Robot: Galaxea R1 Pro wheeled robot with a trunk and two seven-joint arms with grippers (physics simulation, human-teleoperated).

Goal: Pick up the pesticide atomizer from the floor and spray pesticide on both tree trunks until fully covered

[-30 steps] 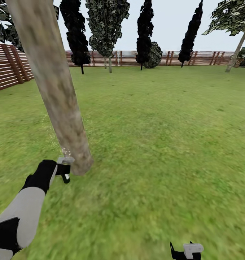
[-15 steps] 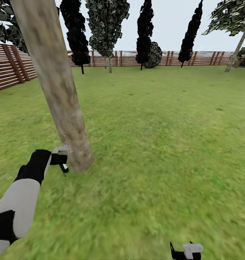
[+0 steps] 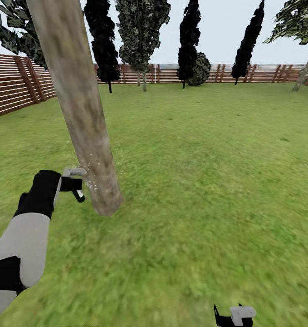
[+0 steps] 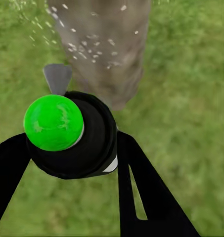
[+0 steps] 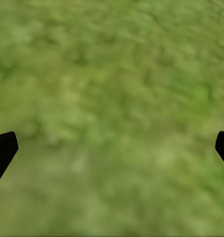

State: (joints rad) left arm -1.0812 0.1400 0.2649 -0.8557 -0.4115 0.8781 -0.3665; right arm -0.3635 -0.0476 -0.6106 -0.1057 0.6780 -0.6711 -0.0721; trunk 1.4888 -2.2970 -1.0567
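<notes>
My left gripper (image 3: 78,185) is shut on the pesticide atomizer (image 3: 80,195), a small black bottle, right beside the near tree trunk (image 3: 83,113) and a little above its base. The left wrist view has the atomizer (image 4: 89,140) with its bright green top between the black fingers (image 4: 141,197), pointing at the trunk (image 4: 109,44). White pesticide specks (image 4: 87,49) dot the bark and drift over the grass. A second tree (image 3: 303,68) with a leaning pale trunk stands far right by the fence. My right gripper (image 3: 234,315) hangs open low over the grass, empty (image 5: 112,145).
Green lawn (image 3: 208,172) stretches to a brown slat fence (image 3: 17,86) running along the left and the back. Dark cypress-like plants (image 3: 190,41) and a round bush (image 3: 200,68) line the far fence.
My left gripper with the atomizer has risen along the trunk, away from its base. The head view has shifted slightly, sliding the scene to the right. The right gripper has stayed put.
</notes>
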